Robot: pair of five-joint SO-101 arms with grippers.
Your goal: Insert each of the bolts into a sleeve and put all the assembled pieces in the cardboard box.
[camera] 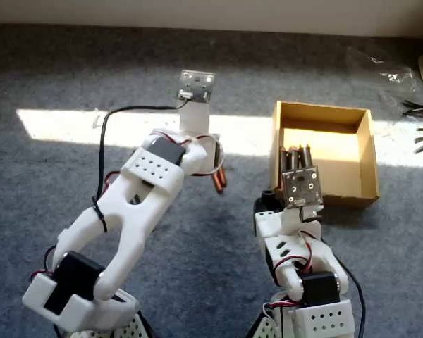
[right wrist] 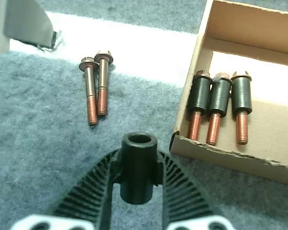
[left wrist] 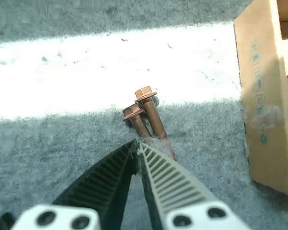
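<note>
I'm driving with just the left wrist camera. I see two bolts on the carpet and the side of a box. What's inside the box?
Observer: Three finished pieces lie side by side in the cardboard box.
Operator: Wow! What do mine go into?
Observer: A black sleeve, and the right gripper is shut on it.
Operator: Is it near mine?
Observer: It is over the carpet, just outside a corner of the box and apart from your two bolts.
</note>
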